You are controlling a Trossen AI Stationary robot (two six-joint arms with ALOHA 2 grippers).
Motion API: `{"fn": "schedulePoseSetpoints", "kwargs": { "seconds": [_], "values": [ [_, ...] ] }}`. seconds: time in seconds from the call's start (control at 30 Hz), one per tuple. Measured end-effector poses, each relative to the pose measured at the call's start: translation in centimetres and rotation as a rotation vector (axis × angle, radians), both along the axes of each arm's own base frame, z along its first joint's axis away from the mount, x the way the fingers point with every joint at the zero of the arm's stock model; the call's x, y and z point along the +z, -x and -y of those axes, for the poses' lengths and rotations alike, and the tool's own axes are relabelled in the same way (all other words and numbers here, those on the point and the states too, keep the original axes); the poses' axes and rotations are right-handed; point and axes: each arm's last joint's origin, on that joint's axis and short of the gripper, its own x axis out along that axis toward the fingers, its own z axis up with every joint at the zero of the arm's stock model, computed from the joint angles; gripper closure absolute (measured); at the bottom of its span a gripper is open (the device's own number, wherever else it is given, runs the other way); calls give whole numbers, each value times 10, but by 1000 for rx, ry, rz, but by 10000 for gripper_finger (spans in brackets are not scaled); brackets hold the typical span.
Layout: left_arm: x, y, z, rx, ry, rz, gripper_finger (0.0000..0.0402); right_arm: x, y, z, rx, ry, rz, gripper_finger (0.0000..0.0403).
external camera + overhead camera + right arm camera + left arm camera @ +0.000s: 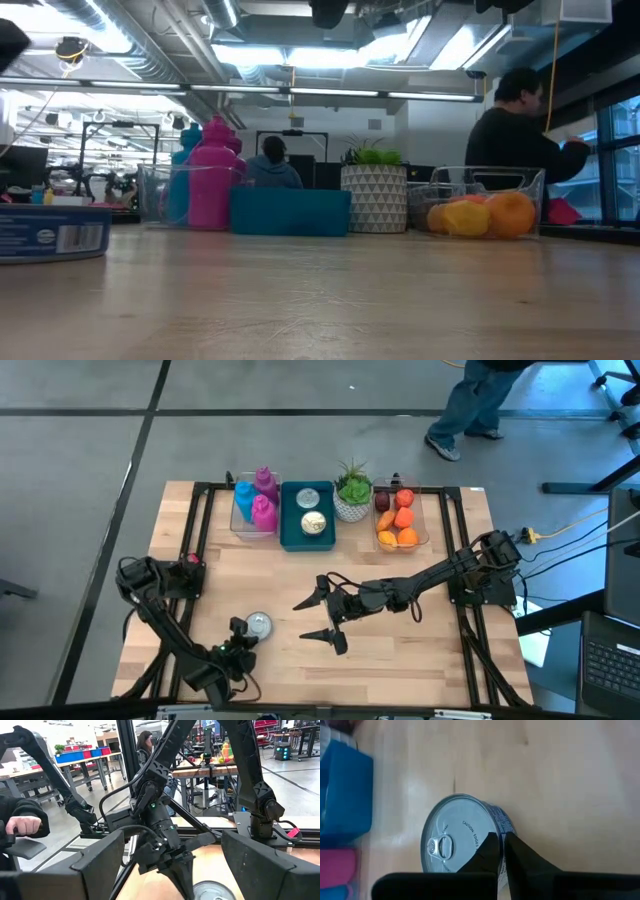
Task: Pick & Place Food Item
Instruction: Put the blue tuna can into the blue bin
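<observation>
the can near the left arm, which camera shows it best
The left wrist view: the can is close up, lid and pull tab plain, left pincer shut on its rim. High view shows it small, low view a cropped side, right wrist only its lid.

Table point(420, 650): pale wood planks, smooth, faint sheen. Can point(462, 837) on it: brushed metal lid with pull tab, printed paper label. Bins behind the can: clear glossy plastic point(418, 532); teal one point(290, 538) matt
</observation>
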Motion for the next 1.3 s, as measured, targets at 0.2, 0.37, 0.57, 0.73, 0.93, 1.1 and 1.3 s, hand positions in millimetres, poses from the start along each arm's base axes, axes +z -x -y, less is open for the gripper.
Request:
{"fn": "schedulePoseSetpoints", "kwargs": {
  "seconds": [0.2, 0.37, 0.57, 0.73, 0.93, 1.1, 1.3],
  "values": [
    [11, -5, -7, 2, 35, -32, 401, 0, 0, 0, 0, 0, 0, 74],
    [13, -9, -12, 6, 39, -52, 401, 0, 0, -1, 2, 0, 1, 74],
    [15, -11, -14, -5, 26, -59, 401, 0, 1, -3, 10, 6, 4, 74],
    [25, -13, -17, -1, 33, -53, 401, 0, 2, -5, 13, 20, 8, 74],
    [37, -18, -15, -17, 13, -42, 401, 0, 2, -5, 13, 20, 8, 74],
    [38, -21, -17, -18, 0, -47, 401, 0, 2, -5, 14, 20, 8, 74],
    [38, -25, -23, -17, -32, -62, 401, 1, 2, -5, 13, 18, 18, 74]
  ]
}}
